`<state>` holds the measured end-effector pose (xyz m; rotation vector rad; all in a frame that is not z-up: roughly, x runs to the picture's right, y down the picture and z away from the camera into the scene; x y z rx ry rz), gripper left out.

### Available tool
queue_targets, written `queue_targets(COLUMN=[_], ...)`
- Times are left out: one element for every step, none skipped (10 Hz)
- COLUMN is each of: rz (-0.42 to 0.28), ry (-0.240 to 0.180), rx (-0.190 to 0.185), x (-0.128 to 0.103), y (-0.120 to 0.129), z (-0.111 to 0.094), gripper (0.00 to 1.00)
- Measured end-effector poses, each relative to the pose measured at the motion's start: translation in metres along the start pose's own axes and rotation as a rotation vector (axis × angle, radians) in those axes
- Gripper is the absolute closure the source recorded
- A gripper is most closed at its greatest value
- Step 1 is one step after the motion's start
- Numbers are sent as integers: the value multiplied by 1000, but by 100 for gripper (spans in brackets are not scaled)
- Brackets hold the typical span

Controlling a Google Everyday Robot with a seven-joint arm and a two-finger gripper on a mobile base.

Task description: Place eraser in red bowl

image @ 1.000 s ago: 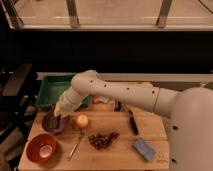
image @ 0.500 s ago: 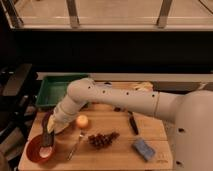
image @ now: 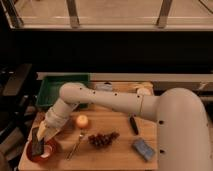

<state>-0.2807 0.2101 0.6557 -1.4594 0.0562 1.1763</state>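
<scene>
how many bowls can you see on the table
1: the red bowl at the table's front left corner, with the gripper and the eraser over it. Another bowl could be hidden behind the arm.

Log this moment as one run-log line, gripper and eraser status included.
gripper: over red bowl | eraser: at fingertips, in bowl | nearby: fork, grapes

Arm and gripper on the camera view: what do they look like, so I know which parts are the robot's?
The arm is smooth, rounded, off-white, with thick tube-like segments and a bulky shell at right. The gripper over the red bowl has pale tan tapering fingers. No cables show.
</scene>
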Motion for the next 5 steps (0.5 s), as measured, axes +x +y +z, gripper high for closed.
queue_targets(rz=[9, 15, 16, 14, 16], ry=[-4, -9, -8, -6, -8], rx=[-5, -6, -6, -6, -6], x=[-1, -2, -2, -2, -2], y=[-2, -4, -4, -3, -4], z=[1, 0, 0, 1, 0], gripper=[23, 20, 20, 20, 20])
